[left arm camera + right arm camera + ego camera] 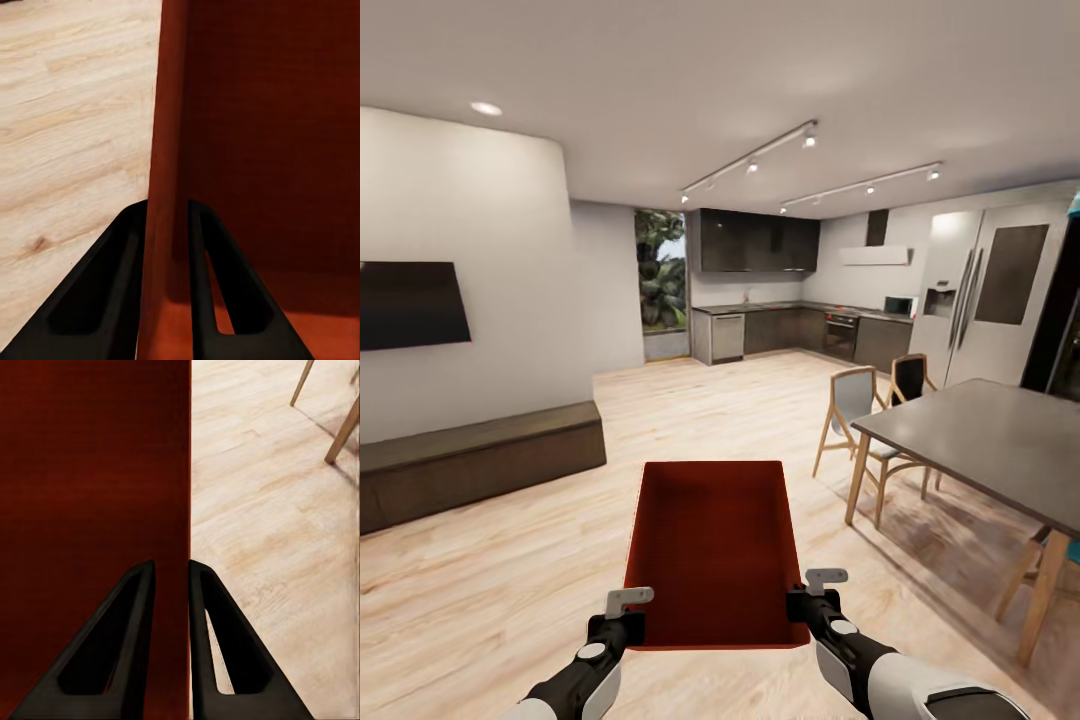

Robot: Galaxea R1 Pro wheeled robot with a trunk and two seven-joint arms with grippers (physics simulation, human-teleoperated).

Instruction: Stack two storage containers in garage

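One red-orange open-top storage container [715,545] hangs in front of me above the light wood floor, carried between both arms. My left gripper [628,618] is shut on its left wall [166,150], one finger [101,292] outside and the other inside. My right gripper [805,600] is shut on its right wall [180,510] in the same way. The container looks empty. The second container is out of view.
A grey dining table [985,440] with wooden chairs [852,420] stands close on my right. A long low dark bench [470,460] runs under a wall TV [410,303] on the left. The kitchen [800,330] and a fridge [985,300] lie ahead.
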